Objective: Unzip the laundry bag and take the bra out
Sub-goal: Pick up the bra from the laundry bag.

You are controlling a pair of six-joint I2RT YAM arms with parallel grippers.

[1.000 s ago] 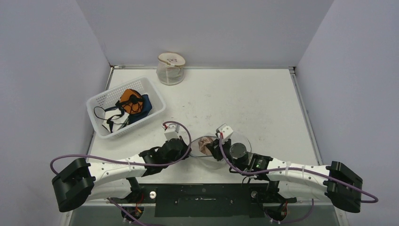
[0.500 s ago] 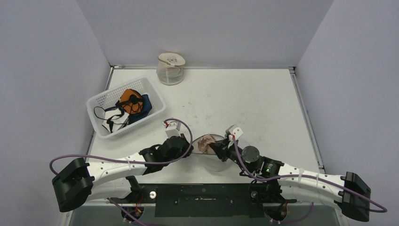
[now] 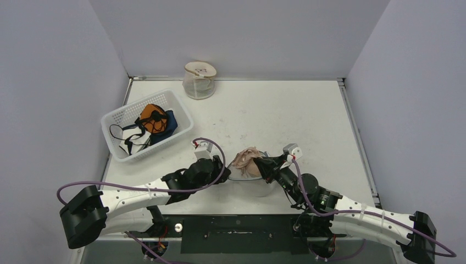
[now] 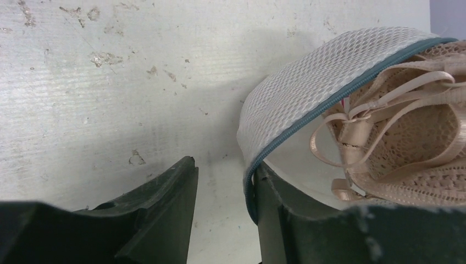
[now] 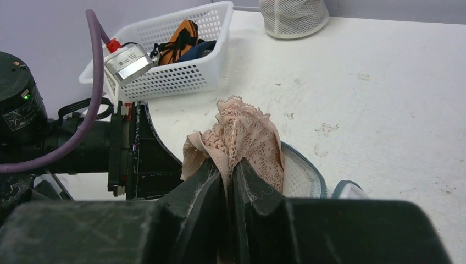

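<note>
Since a second ago the right gripper (image 3: pixel 262 165) has lifted the bra (image 3: pixel 247 158) partway out of the laundry bag (image 3: pixel 257 188), and the left gripper (image 3: pixel 221 175) has let its jaws spread.

Top view: the bra is bunched over the bag's mouth, with the left gripper at the bag's left edge. A white basket (image 3: pixel 147 125) sits well off to the bag's far left.

Left wrist: the fingers are apart, one against the bag's teal zipper (image 4: pixel 329 104), and the straps are inside the bag.

Right wrist: the jaws are clamped on the lace, just above the bag.
</note>
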